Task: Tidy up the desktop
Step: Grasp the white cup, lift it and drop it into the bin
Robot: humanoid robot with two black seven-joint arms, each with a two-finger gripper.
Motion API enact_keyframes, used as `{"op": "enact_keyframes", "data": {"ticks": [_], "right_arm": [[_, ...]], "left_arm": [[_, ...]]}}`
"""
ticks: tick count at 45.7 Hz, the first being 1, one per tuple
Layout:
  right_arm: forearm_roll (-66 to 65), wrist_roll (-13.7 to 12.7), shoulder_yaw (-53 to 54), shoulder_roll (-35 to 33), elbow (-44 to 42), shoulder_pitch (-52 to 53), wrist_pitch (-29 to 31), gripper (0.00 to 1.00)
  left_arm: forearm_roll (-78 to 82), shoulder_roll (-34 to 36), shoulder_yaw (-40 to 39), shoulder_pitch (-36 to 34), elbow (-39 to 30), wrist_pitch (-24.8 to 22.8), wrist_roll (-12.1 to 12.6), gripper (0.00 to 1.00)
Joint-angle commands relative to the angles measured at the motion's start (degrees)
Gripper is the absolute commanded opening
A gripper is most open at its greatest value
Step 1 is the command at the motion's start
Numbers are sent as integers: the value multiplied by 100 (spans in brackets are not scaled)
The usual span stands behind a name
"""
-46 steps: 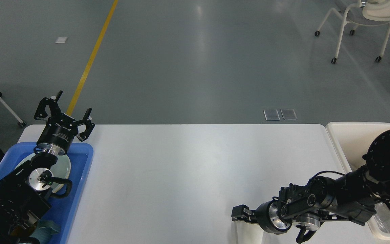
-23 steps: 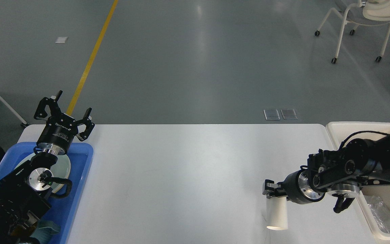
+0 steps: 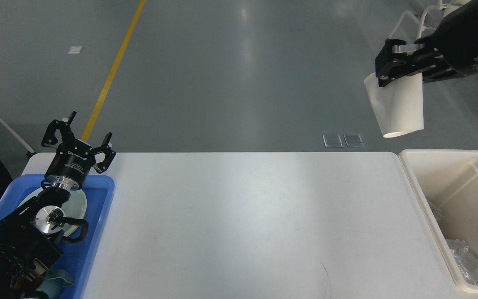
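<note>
The white desktop [image 3: 239, 216] fills the middle of the head view. My right gripper [image 3: 390, 68] is raised high at the upper right and is shut on the rim of a white paper cup [image 3: 398, 108], which hangs upright, mouth upward, above and left of the cream bin [image 3: 413, 182]. My left gripper [image 3: 79, 139] is open and empty, fingers pointing up, over the far end of the blue tray [image 3: 100, 216]. A white plate [image 3: 77, 205] lies in the tray, partly hidden by my left arm.
The cream bin at the table's right edge holds clear crumpled plastic [image 3: 465, 257]. A teal cloth-like item [image 3: 58, 280] lies at the tray's near end. A white wheeled chair [image 3: 421, 25] stands on the grey floor beyond the table.
My right gripper has lifted the white cup from the front right of the desktop up and to the right, high above the bin's far left corner. The left arm has not moved.
</note>
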Motion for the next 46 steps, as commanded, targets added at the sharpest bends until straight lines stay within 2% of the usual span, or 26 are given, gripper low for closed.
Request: {"op": "enact_keyframes", "data": {"ticks": [1,5,8,11,15,19,23,29,31,32,34,46], "right_arm": [[-190,13,-502,-139,-729,-508,-137,0],[-708,75,-863,-428,-2037,-2245,-742,0],[-999,276,-863,-798,-3372,-3749,-1462,1],[-1026,584,-846,-974,-4664,-5286,-2052,6],[-973,927,-574,-1062,-6220,-7115,-2404,7],[-535,989,163,-1028,-7224,-8628,-2449,10],[-112,963,727,-870,-7735,-9850,-2519,12],[222,892,982,-228,-8403,-11144,-2959,27],[371,849,974,-114,-8579,-11373,-3011,43],[424,831,974,-61,-8614,-11443,-3012,59],[530,804,974,45,-8650,-11523,-3020,100],[565,760,921,80,-8650,-11541,-3003,100]], "left_arm": [[0,0,0,0,1,-1,-1,100],[0,0,0,0,1,-1,-1,100],[0,0,9,0,1,-1,-1,100],[0,0,9,0,1,-10,-1,100],[0,0,9,0,1,-10,-1,100],[0,9,9,-9,1,-10,-1,100],[0,0,9,0,1,-9,-1,100],[0,9,9,0,1,-1,-1,100],[0,9,9,0,1,-10,-1,100],[0,9,9,0,1,-1,-1,100],[0,0,9,0,1,-1,-1,100],[0,0,9,0,1,-9,-1,100]]}}
